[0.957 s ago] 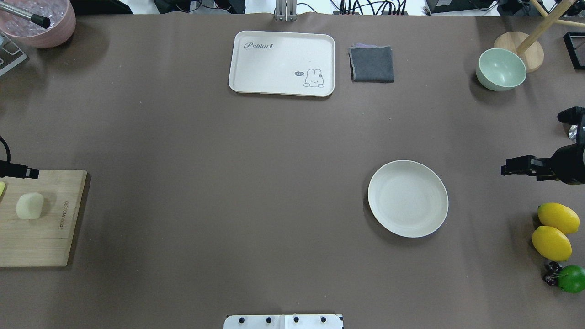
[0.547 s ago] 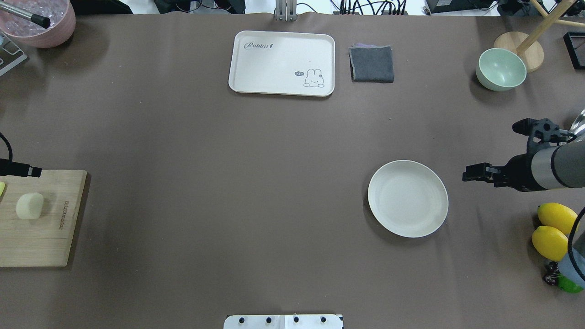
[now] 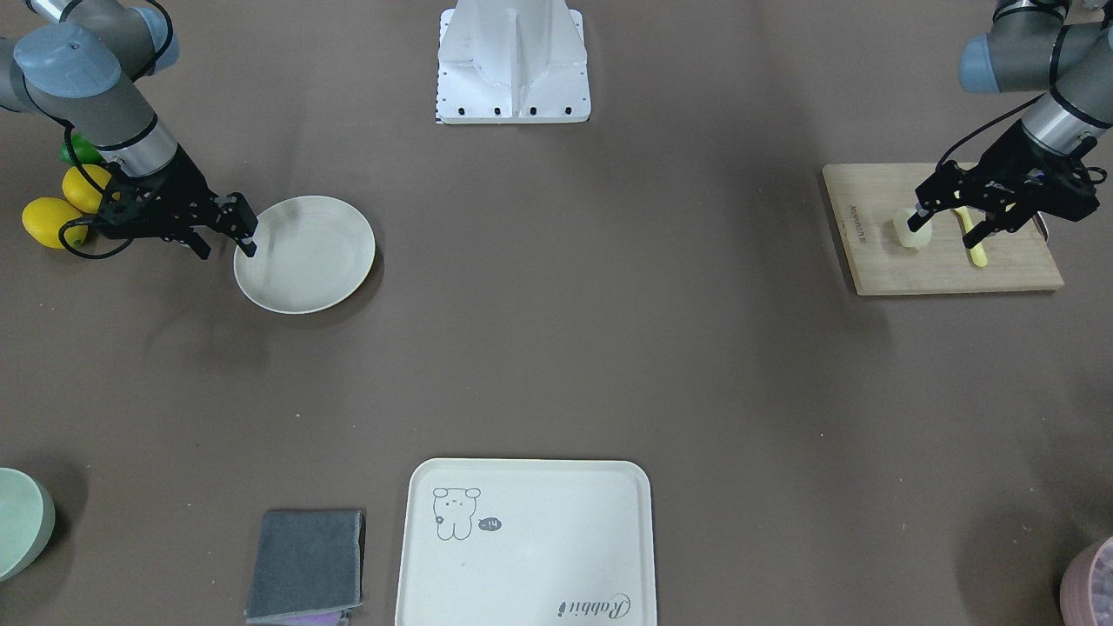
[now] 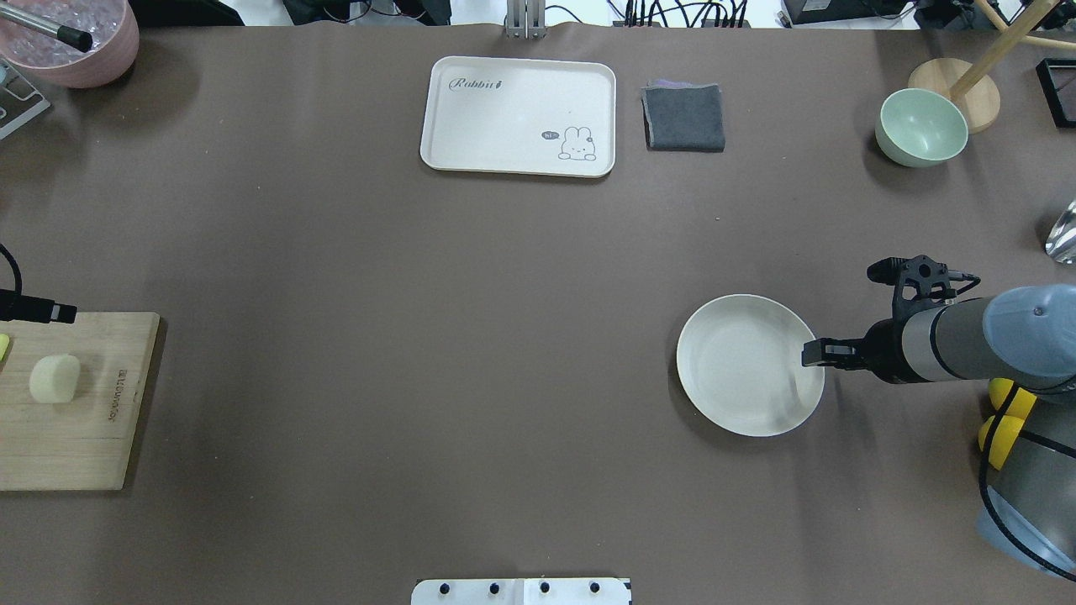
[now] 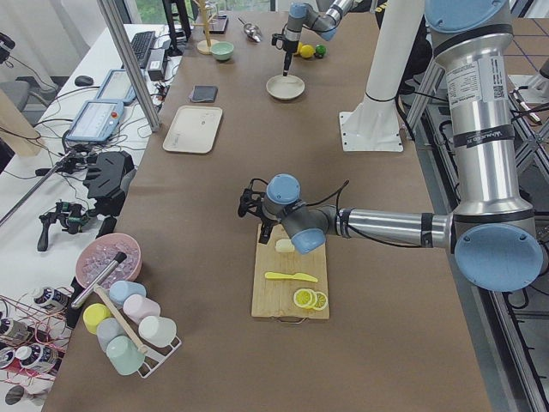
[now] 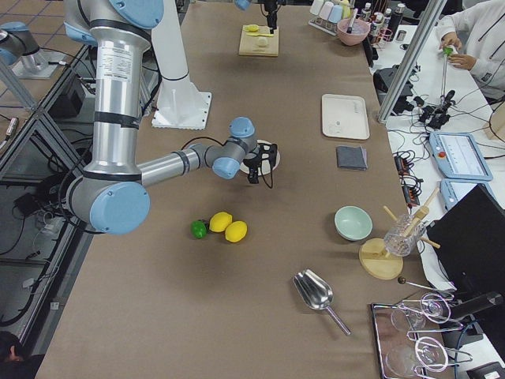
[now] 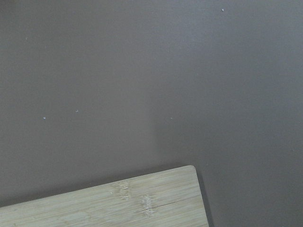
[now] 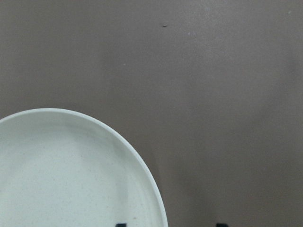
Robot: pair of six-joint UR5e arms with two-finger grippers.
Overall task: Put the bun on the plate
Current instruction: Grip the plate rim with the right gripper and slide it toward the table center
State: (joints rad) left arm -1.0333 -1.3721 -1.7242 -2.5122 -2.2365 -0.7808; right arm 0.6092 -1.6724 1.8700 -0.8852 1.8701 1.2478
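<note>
The right gripper [image 3: 226, 245] is hanging at the left side of the front-facing view, just at the left rim of the plate [image 3: 313, 261]. Its two fingers are spread wide and are gripping nothing. In the right wrist view two dark tips are showing at the bottom edge, well apart: one is over the plate's [image 8: 61, 175] rim and the other is over the bare brown table [image 8: 227, 94]. Whether a finger is touching the rim, I cannot tell. In the overhead view this gripper [image 4: 815, 353] is reaching over the right edge of the plate [image 4: 740, 370], in the right half of the frame.

The left gripper [image 3: 946, 228] is standing at the right side of the front-facing view, above the wooden cutting board [image 3: 939, 274]. Its fingers are also apart and are holding nothing.

The bun [image 3: 909, 235] is lying on the cutting board, partly behind one finger in that view. In the overhead view the bun [image 4: 55, 378] is resting at the far left of the frame, well apart from the plate.
</note>
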